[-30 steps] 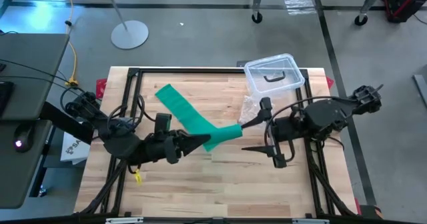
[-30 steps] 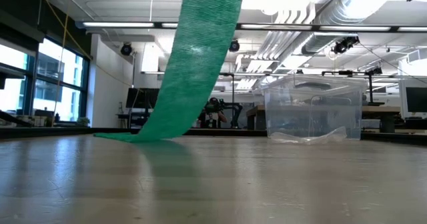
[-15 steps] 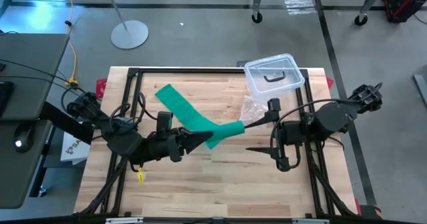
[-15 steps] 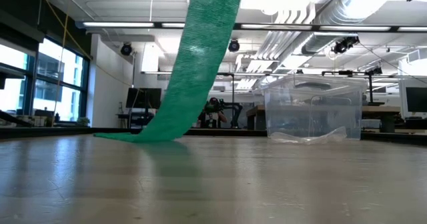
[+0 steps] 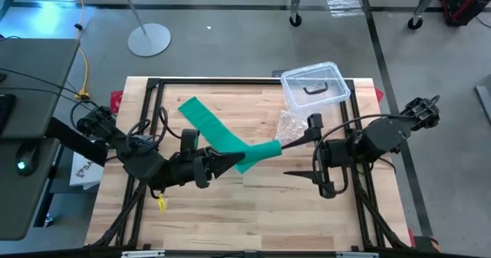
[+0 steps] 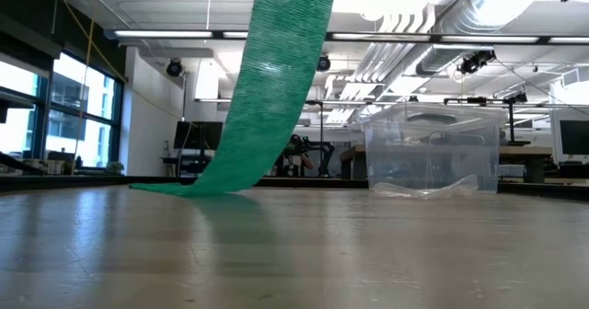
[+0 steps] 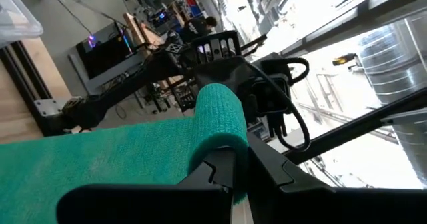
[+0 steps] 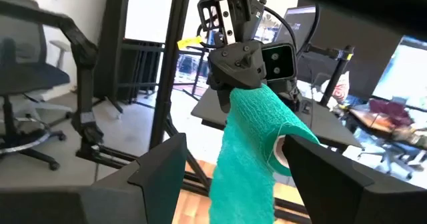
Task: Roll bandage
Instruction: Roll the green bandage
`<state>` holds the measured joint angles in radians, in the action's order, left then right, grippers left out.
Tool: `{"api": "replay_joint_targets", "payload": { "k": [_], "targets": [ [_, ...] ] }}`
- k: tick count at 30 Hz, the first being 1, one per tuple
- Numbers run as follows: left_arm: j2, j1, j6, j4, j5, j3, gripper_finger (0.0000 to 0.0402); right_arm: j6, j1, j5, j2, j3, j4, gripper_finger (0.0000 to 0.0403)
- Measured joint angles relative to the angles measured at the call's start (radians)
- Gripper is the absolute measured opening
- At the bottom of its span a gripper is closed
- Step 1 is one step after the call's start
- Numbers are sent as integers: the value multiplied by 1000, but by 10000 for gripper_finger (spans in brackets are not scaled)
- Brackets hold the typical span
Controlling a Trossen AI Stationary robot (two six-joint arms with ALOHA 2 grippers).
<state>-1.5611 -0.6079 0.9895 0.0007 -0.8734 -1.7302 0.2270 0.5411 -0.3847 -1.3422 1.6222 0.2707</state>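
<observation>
- The bandage [image 5: 222, 139] looks light, soft and stretchy; its rolled end is in the left gripper [image 5: 229, 160], whose jaws are clamped on it. Best gripped at that end.
- Its long axis slopes from those jaws down to the table's [image 5: 230, 212] far-left part.
- The right gripper [image 5: 295, 173] waits beside it, jaws part open and not yet closed on it.

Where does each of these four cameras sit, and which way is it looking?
High view: above, straight down; both arms, bandage, table.
Low view: tabletop height, level; bandage, clear box, no arm.
Left wrist view: on the left arm, over the left gripper shut on the bandage's end.
Right wrist view: between the open right gripper fingers, facing the left gripper.
All share the bandage.
</observation>
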Motion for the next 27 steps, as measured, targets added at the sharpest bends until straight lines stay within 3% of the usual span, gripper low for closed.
{"api": "replay_joint_targets", "payload": {
  "k": [17, 27],
  "targets": [
    [1, 0, -6, 3, 7, 0, 12, -123, -42, 44, -5, 0, 8, 250],
    [2, 0, -42, 24, 9, 0, 12, -132, -28, -49, -7, 0, 13, 250]
  ]
}}
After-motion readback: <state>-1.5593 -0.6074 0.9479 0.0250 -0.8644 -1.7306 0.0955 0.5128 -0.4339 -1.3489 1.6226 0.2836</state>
